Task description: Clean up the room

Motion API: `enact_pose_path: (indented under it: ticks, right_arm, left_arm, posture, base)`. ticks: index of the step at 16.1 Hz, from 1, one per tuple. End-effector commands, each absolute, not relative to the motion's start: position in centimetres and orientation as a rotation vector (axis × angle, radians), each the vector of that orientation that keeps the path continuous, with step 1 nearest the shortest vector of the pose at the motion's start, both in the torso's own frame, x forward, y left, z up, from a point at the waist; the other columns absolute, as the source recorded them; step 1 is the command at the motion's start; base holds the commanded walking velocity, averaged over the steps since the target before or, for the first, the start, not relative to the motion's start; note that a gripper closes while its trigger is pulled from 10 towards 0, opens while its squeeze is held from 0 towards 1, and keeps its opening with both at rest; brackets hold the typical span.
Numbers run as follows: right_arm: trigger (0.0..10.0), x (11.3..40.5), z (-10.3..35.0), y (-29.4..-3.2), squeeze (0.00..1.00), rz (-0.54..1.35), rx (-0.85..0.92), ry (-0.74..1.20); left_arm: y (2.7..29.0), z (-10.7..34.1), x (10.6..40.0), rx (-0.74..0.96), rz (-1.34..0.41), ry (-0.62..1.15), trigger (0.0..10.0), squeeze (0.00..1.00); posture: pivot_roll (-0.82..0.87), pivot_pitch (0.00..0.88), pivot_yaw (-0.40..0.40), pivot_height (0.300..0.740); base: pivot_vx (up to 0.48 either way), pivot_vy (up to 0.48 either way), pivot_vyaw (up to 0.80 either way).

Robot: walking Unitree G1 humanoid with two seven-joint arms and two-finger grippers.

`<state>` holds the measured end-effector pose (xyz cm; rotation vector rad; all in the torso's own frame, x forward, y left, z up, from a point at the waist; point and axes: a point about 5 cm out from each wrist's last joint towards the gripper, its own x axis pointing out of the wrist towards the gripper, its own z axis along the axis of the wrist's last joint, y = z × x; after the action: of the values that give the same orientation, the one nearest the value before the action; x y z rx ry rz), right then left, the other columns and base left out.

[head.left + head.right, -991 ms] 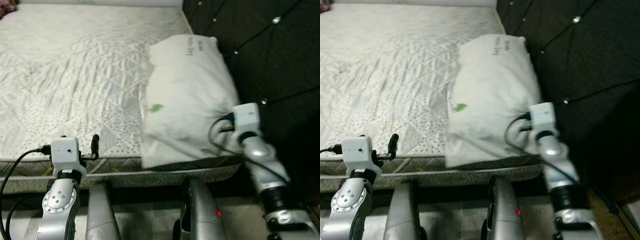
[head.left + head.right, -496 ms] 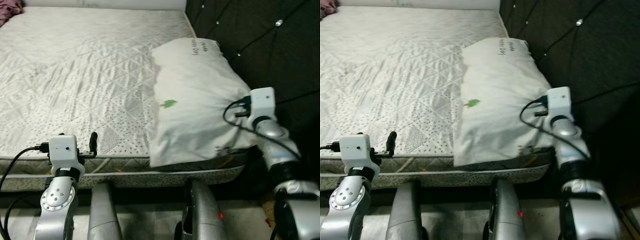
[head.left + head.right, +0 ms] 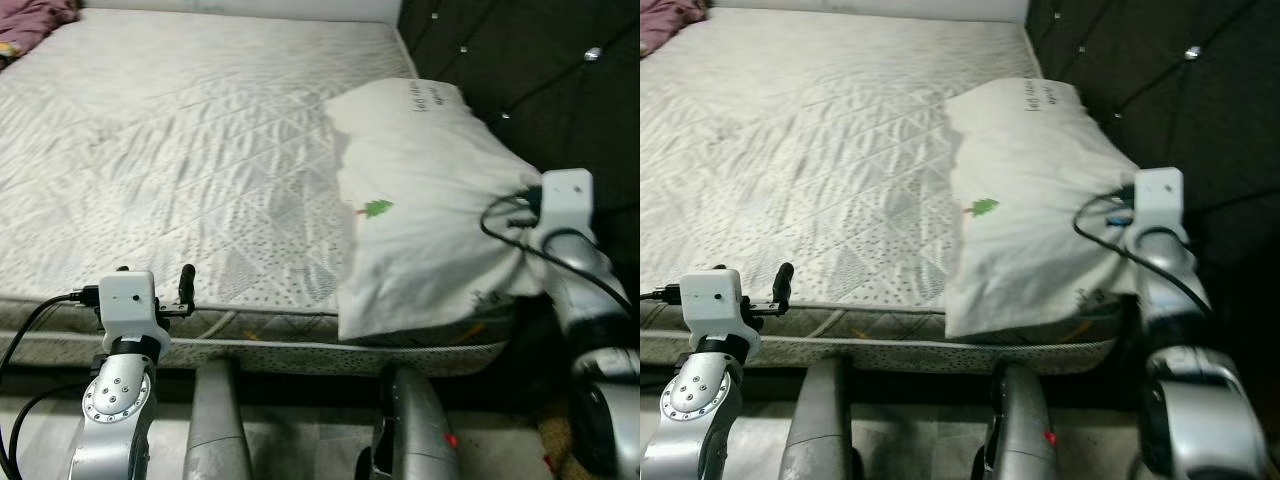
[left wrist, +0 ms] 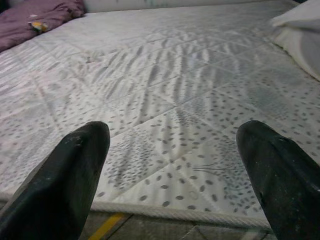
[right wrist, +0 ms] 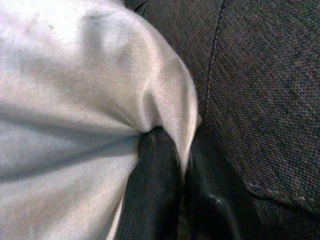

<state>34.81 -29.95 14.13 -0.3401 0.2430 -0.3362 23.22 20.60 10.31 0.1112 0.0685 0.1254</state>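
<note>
Pinching a fold of the white pillow (image 3: 425,200), the right tool (image 5: 181,165) had its 2 black fingers (image 5: 152,190) clamped almost together on the fabric, right beside the dark tufted headboard (image 3: 530,60). Cloth bunched and creased around that grip point. Pillow lay on the bed (image 3: 180,160) at the headboard end, along the robot's right side of the mattress, with its near corner hanging over the mattress edge. Small green tree print (image 3: 377,209) showed on the pillowcase, and a line of dark lettering (image 3: 428,96) near its far end; too small to read.

Left tool (image 4: 170,165) hovered at the near edge of the mattress, low and well apart from the pillow, fingers spread wide with nothing between them. Its wrist view looked across the quilted, speckled mattress cover toward a purple bundle of cloth (image 4: 37,22) at the far corner. That same purple cloth (image 3: 35,22) sat on the bed's far left corner from the head view. Black cable (image 3: 505,215) looped off the right wrist.
</note>
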Motion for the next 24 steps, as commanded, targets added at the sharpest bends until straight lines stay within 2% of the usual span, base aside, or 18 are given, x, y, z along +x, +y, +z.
enact_pose_path:
  ticks: [1, 4, 6, 7, 9, 10, 11, 12, 16, 20, 22, 24]
  right_arm:
    - [0.0, 34.3, 17.0, -32.5, 0.0, -0.433, -0.388, 0.142]
    - [0.0, 31.2, 13.6, -33.4, 0.0, -0.407, -0.427, 0.242]
    - [0.0, 30.0, 11.7, -31.5, 0.0, -0.361, -0.397, 0.264]
    - [0.0, 29.7, 10.7, -29.7, 0.0, -0.326, -0.372, 0.267]
    - [0.0, 29.7, 9.6, -27.3, 0.0, -0.285, -0.315, 0.274]
    - [1.6, 29.9, 9.5, -26.5, 0.0, -0.268, -0.306, 0.272]
    - [10.0, 30.0, 9.5, -25.8, 0.0, -0.252, -0.289, 0.269]
    - [10.0, 30.3, 9.8, -25.1, 1.0, -0.239, -0.248, 0.246]
    - [10.0, 30.7, 11.5, -24.1, 1.0, -0.261, -0.199, 0.125]
    - [10.0, 28.8, 11.2, -23.0, 1.0, -0.241, -0.152, 0.098]
    - [10.0, 28.0, 11.1, -21.6, 1.0, -0.183, -0.116, 0.064]
    - [10.0, 27.2, 11.4, -18.4, 1.0, -0.091, -0.05, 0.023]
  left_arm:
    - [20.7, 10.1, 23.3, 0.12, 0.127, 0.08, 10.0, 0.0]
    - [21.0, 9.9, 23.2, 0.128, 0.121, 0.084, 10.0, 0.0]
    - [21.0, 9.8, 23.3, 0.131, 0.115, 0.092, 10.0, 0.0]
    - [20.6, 9.9, 23.5, 0.131, 0.099, 0.091, 10.0, 0.0]
    - [20.6, 10.0, 23.9, 0.13, 0.099, 0.086, 10.0, 0.0]
    - [20.7, 10.0, 23.9, 0.129, 0.102, 0.086, 10.0, 0.0]
    - [20.7, 10.1, 23.9, 0.129, 0.104, 0.084, 10.0, 0.0]
    - [20.7, 10.1, 23.9, 0.128, 0.106, 0.083, 10.0, 0.0]
    - [20.4, 9.8, 23.5, 0.12, 0.114, 0.089, 10.0, 0.0]
    - [20.4, 9.7, 23.0, 0.116, 0.126, 0.093, 10.0, 0.0]
    - [20.2, 9.7, 22.7, 0.101, 0.135, 0.083, 10.0, 0.0]
    - [19.5, 9.4, 22.7, 0.064, 0.135, 0.084, 10.0, 0.0]
  posture:
    - [0.08, 0.0, -0.051, 0.533]
    - [0.08, 0.0, -0.057, 0.533]
    - [0.07, 0.0, -0.04, 0.533]
    - [0.07, 0.0, -0.031, 0.533]
    - [0.07, 0.0, -0.017, 0.533]
    - [0.07, 0.0, -0.017, 0.533]
    - [0.07, 0.0, -0.017, 0.533]
    - [0.07, 0.0, -0.017, 0.533]
    - [0.08, 0.0, -0.035, 0.533]
    - [0.07, 0.0, -0.037, 0.533]
    - [0.06, 0.0, -0.036, 0.533]
    - [0.04, 0.0, -0.023, 0.533]
  base:
    - [0.0, 0.0, 0.0]
    - [0.0, 0.0, 0.0]
    - [0.0, 0.0, 0.0]
    - [0.0, 0.0, 0.0]
    - [0.0, 0.0, 0.0]
    - [0.0, 0.0, 0.0]
    - [0.0, 0.0, 0.0]
    - [0.0, 0.0, 0.0]
    - [0.0, 0.0, 0.0]
    - [0.0, 0.0, 0.0]
    - [0.0, 0.0, 0.0]
    - [0.0, 0.0, 0.0]
